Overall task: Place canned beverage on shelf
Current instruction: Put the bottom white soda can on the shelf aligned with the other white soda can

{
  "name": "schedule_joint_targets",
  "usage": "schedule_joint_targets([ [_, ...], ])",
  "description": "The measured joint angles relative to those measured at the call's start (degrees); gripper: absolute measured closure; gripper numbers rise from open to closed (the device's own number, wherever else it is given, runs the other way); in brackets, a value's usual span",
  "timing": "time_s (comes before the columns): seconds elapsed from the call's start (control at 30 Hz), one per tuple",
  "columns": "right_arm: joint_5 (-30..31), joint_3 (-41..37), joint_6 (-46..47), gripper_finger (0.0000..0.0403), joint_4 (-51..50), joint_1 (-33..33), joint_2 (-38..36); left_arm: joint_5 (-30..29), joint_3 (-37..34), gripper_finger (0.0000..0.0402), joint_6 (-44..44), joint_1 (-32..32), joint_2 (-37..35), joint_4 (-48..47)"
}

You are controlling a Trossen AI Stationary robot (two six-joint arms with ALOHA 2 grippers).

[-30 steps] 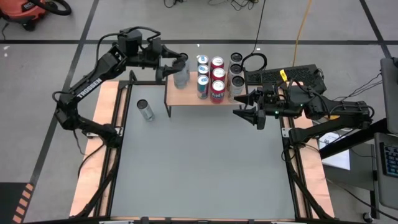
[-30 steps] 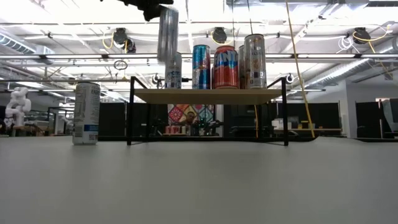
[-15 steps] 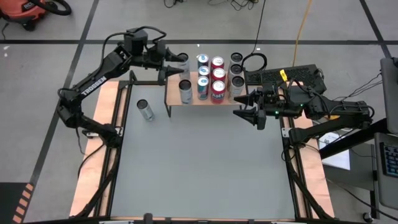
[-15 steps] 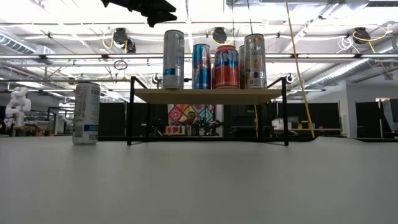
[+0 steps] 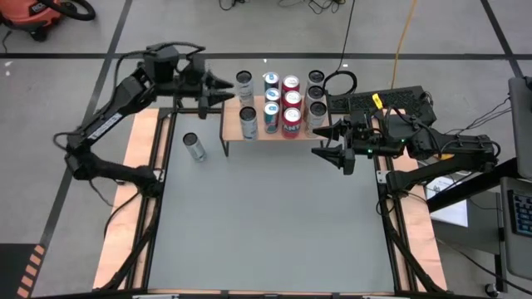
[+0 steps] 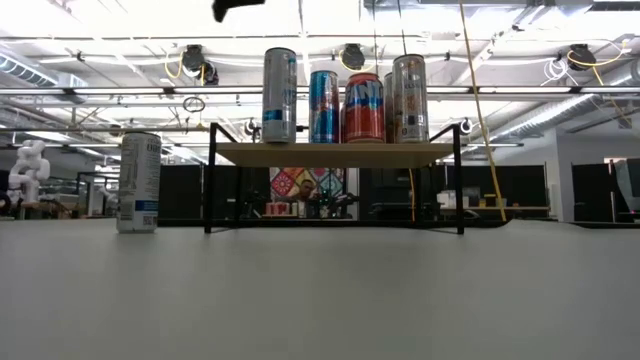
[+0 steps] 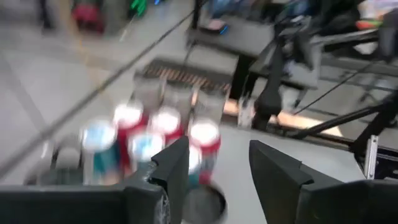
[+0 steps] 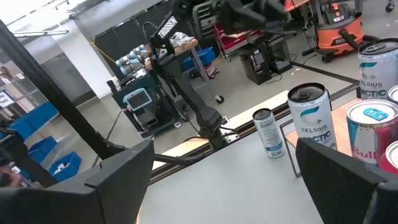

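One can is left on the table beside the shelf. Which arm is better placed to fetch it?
Left, probably. Its pincer is empty, just off the shelf's left end, with the loose can on that side. The right pincer waits open beyond the shelf's far end.

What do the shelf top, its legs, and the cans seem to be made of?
Shelf top: looks like light wood or wood laminate, pale tan and matte.
Legs: thin black rods, probably painted metal.
Cans: likely aluminium, with printed walls and a silvery sheen; the lone can on the table shows a dark lid from above.
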Motion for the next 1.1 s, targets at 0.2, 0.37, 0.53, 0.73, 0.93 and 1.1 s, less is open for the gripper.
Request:
schedule_joint_targets([
  [0.2,2.9,0.0,-0.2,0.0048,-0.1,0.0,0.0,-12.1,0.0,0.0243,-7.2,-8.8,-3.0,-20.7],
  [0.37,5.8,0.0,-1.4,0.0048,-0.2,0.0,0.0,-15.8,0.0,0.0192,-9.1,-13.9,-1.5,-22.9],
  [0.53,6.0,0.0,-3.2,0.0048,-0.2,-0.4,0.0,-25.8,0.0,0.0074,-8.4,-14.1,1.4,-22.0],
  [0.73,5.9,0.0,-3.1,0.0048,-0.2,-0.8,0.0,-27.9,0.0,0.002,-8.6,-14.8,5.6,-18.0],
  [0.93,5.8,0.0,-3.0,0.0048,-0.2,-0.8,0.0,-30.6,0.0,0.0031,-6.9,-16.4,9.0,-14.2],
  [1.1,5.8,0.0,-3.0,0.0048,-0.2,-0.8,0.0,-34.4,0.0,0.0031,-7.0,-16.0,10.7,-13.9],
])
